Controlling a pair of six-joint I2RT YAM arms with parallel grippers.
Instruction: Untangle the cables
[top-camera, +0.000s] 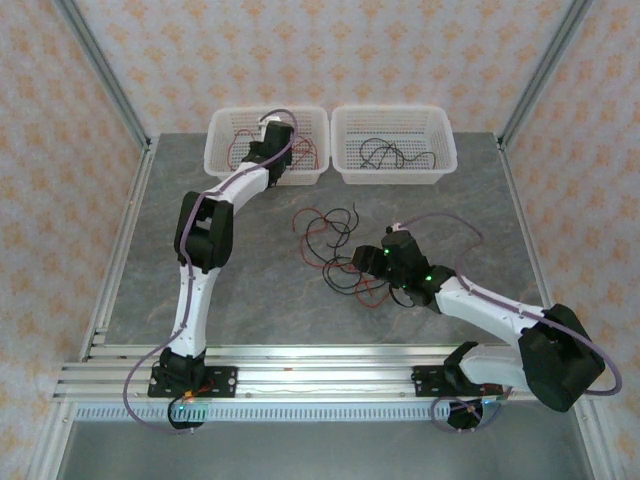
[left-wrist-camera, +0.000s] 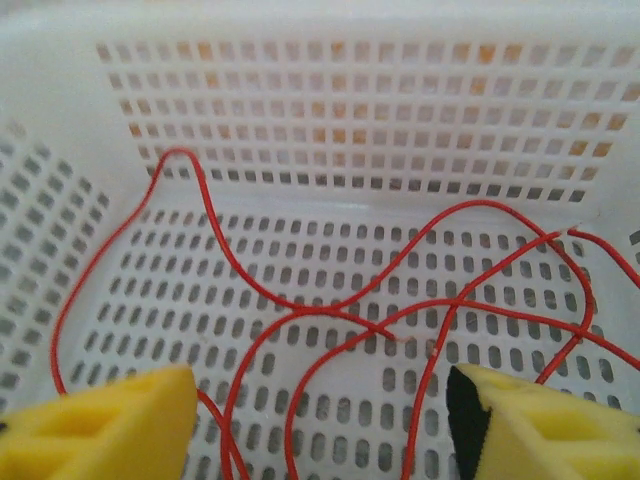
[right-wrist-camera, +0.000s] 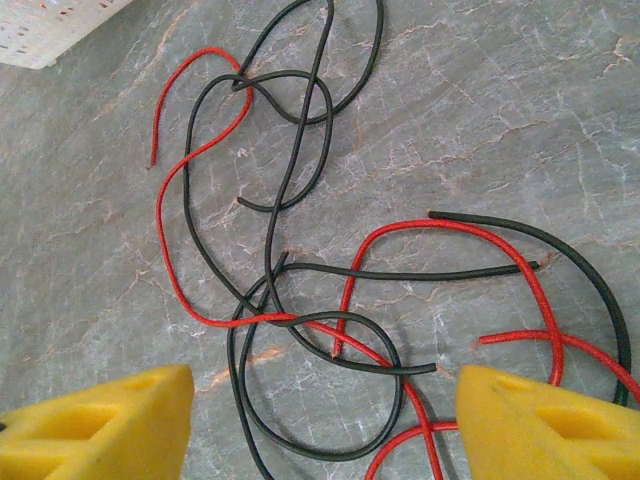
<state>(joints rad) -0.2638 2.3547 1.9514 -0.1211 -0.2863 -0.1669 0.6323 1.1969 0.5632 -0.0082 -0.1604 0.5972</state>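
Observation:
A tangle of thin red and black cables (top-camera: 335, 250) lies on the grey table. My right gripper (top-camera: 365, 262) hovers open over its right part. In the right wrist view the crossed strands (right-wrist-camera: 286, 318) lie on the table between and ahead of my open right gripper (right-wrist-camera: 325, 420), and nothing is held. My left gripper (top-camera: 268, 135) is down inside the left white basket (top-camera: 215, 150). In the left wrist view it (left-wrist-camera: 320, 425) stands open above loose red cables (left-wrist-camera: 319, 309) on the basket floor (left-wrist-camera: 350, 100). Its yellow fingers (left-wrist-camera: 100, 425) are wide apart.
A second white basket (top-camera: 446, 150) at the back right holds black cables (top-camera: 385, 152). Metal frame posts stand at the table's back corners. An aluminium rail (top-camera: 320, 375) runs along the near edge with both arm bases on it.

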